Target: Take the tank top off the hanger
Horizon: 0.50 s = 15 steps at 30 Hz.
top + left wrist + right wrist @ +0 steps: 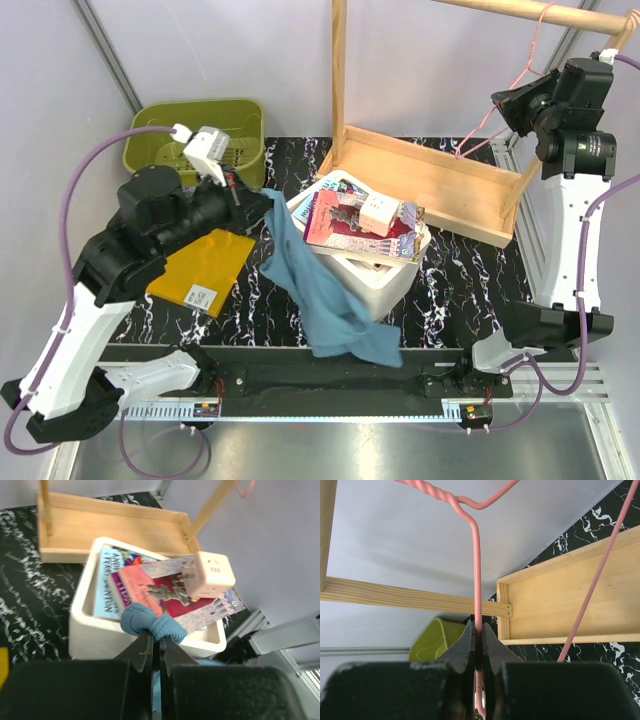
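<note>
The teal-blue tank top (325,290) hangs limp from my left gripper (250,200) down over the white box's front to the table's near edge. My left gripper (156,636) is shut on a bunched fold of the tank top (147,621). The pink wire hanger (500,105) is bare and hangs from the wooden rack rail (530,12) at the upper right. My right gripper (510,100) is shut on the hanger's wire; in the right wrist view the hanger (477,570) runs down between the closed fingers of my right gripper (478,627).
A white box (385,275) holds books and a white cube charger (378,214). The wooden rack's tray (440,185) lies behind it. A green basket (195,135) stands at the back left, a yellow packet (205,268) in front of it.
</note>
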Each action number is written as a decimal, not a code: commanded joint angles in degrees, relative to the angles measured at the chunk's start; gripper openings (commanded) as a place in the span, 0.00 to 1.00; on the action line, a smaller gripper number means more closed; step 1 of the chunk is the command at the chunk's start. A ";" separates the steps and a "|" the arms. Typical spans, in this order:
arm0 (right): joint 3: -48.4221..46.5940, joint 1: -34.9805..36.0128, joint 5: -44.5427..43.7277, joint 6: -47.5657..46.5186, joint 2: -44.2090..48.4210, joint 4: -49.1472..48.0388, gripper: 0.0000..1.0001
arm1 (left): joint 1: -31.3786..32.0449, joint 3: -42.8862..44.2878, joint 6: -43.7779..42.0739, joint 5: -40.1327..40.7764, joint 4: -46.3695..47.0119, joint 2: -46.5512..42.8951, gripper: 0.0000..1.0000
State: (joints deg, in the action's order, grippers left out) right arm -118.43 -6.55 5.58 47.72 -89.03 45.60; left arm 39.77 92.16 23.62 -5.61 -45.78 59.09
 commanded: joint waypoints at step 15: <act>6.37 0.48 6.45 -0.35 5.01 3.61 0.45 | -4.17 -13.11 9.05 14.12 -6.34 -7.05 0.00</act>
State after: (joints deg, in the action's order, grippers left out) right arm -112.95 -6.33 9.76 47.40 -86.74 49.58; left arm 35.88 86.37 26.70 6.33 -55.90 53.47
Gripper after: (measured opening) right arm 0.406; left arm 0.025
